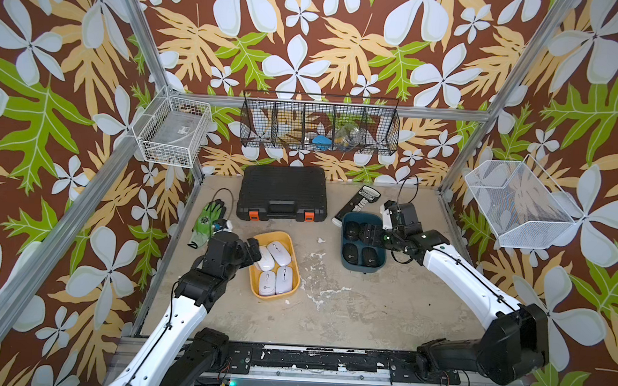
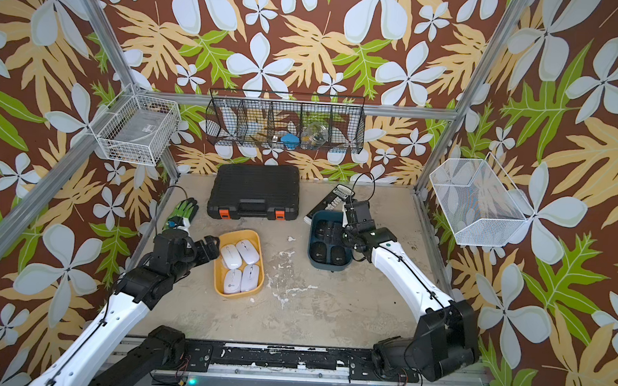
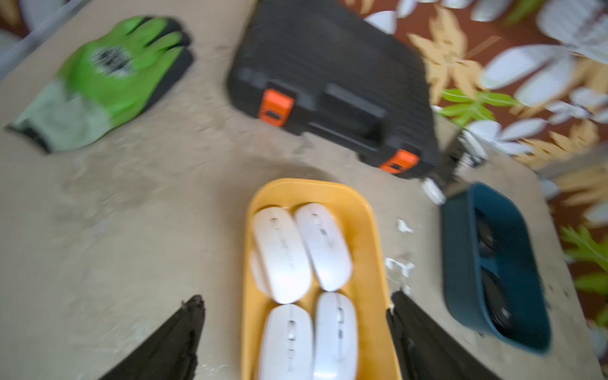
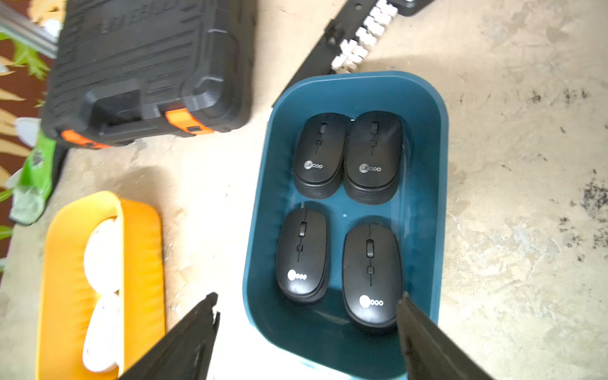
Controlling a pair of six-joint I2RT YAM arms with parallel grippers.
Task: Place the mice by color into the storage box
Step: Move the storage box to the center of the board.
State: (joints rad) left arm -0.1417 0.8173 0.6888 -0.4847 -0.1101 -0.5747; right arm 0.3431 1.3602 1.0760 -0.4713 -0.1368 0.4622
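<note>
sorting looks finished, judging by how things lie. four white mice [image 3: 281,253] fill the yellow box [image 1: 271,296], which stands just in front of the black tool case [image 1: 282,192], toward the robot, below the case's left latch. four black mice [image 4: 371,273] fill the blue box [image 1: 363,268], which stands off the case's right front corner.

the left gripper [image 1: 255,251] hangs in front of the case's left end, at the yellow box's outer long rim. its wrist view is blurred, but the jaws stand wide apart with nothing between them. the white mice lie ahead of and below it. their long axes run from the case toward the robot, and the pair nearer the case is skewed a little.

the right gripper [image 1: 367,235] hangs over the half of the blue box nearer the case, jaws wide and empty. the black mice lie straight below it, their long axes parallel to the case's short sides.

each arm is nearer its own box, so the likely next move is a retreat: up first, then back away from the case. the left fingers are high enough above the yellow rim that a sideways pull would clear the box.
</note>
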